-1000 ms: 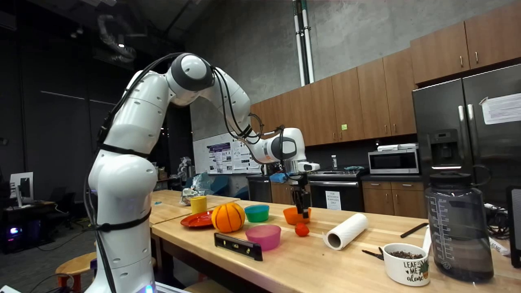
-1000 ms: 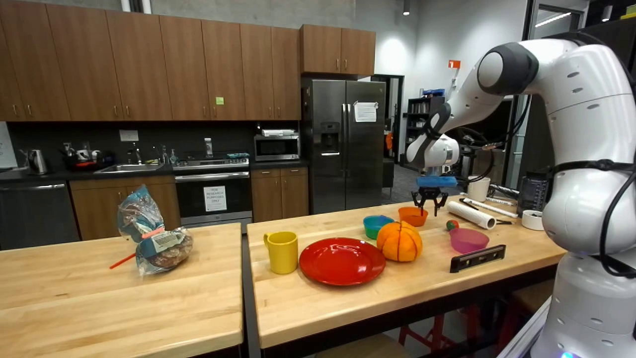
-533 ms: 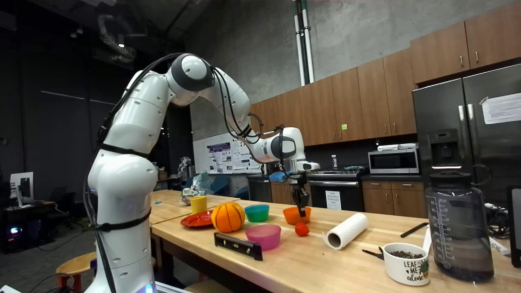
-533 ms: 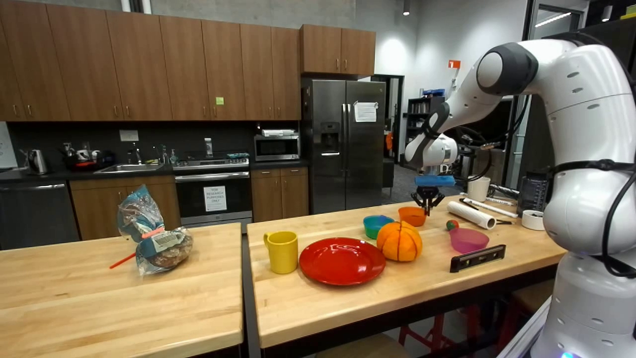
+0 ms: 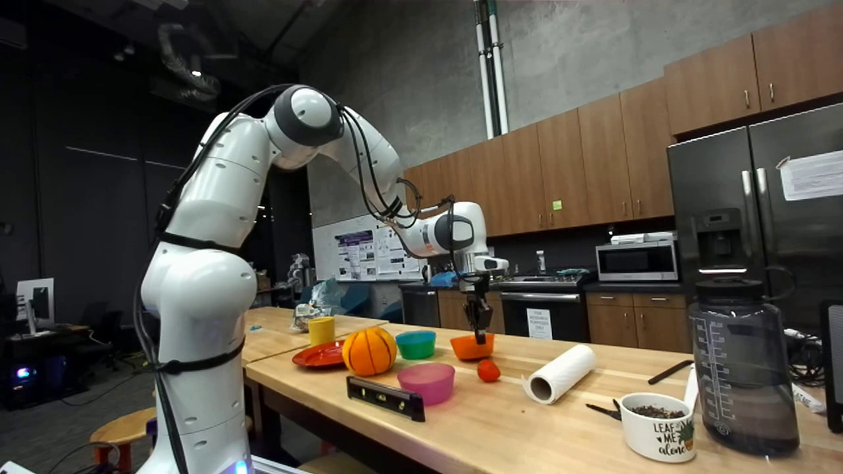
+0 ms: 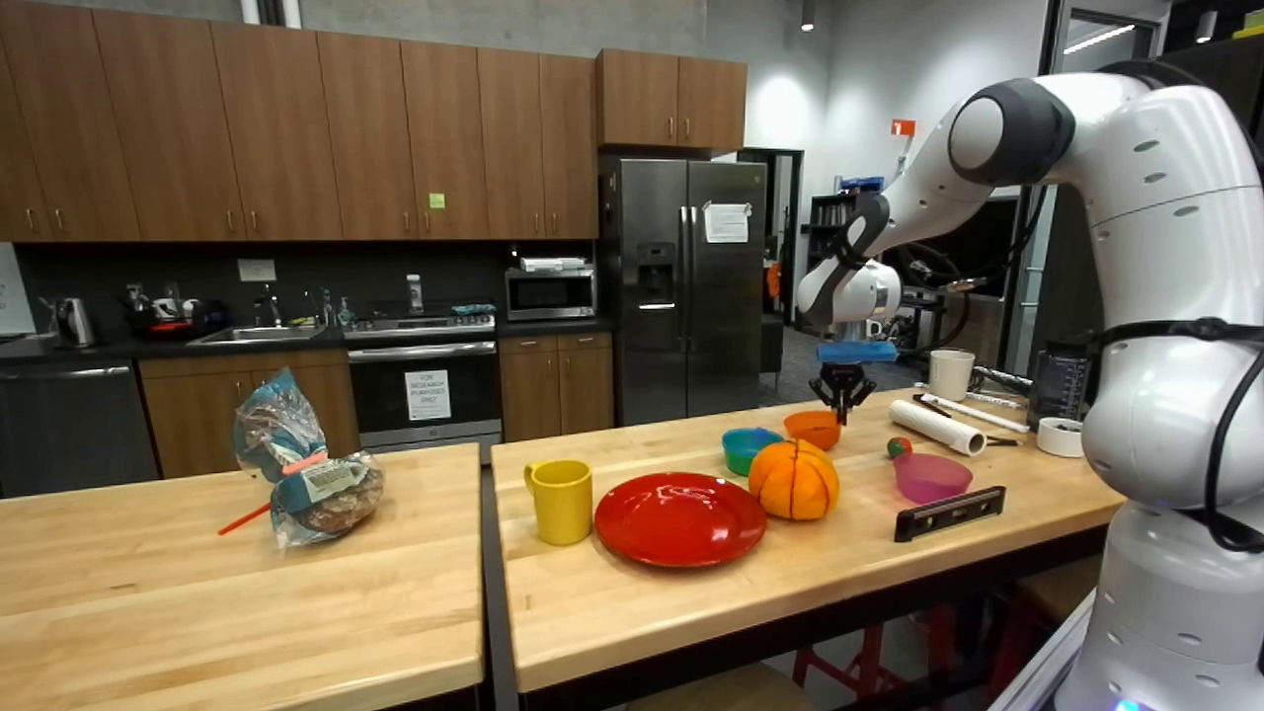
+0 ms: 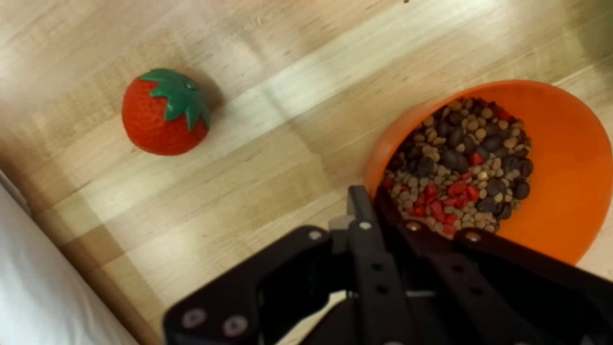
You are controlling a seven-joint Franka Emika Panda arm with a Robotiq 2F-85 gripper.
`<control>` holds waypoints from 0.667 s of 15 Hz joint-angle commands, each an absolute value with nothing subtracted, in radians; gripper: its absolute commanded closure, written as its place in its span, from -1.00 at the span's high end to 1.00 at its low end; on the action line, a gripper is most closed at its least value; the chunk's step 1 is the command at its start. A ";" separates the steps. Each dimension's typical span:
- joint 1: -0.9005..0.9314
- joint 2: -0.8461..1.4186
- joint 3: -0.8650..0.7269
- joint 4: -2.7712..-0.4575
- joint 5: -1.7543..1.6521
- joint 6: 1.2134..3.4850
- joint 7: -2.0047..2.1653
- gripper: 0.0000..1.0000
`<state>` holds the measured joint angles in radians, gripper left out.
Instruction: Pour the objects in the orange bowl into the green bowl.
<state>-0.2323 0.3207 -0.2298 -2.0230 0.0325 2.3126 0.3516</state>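
Observation:
The orange bowl holds brown lentil-like pieces, dark beans and red bits, heaped toward the wall by my fingers. In the wrist view, my gripper is shut on that wall, one finger outside and one inside. Both exterior views show the gripper pointing down at the rim of the orange bowl. Whether the bowl is off the table I cannot tell. The green bowl stands beside it on the table, apart from it; what it holds is unclear. It is out of the wrist view.
A toy strawberry lies close to the orange bowl. Around the bowls are an orange pumpkin-like item, a pink bowl, a black level, a paper roll, a red plate and a yellow mug.
The gripper's fingers have come together on the orange bowl's rim. Since then gripper and bowl have shifted slightly toward the green bowl; the other objects have stayed put.

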 commanded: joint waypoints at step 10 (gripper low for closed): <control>-0.188 0.086 -0.239 -2.145 -0.066 2.362 0.351 -0.98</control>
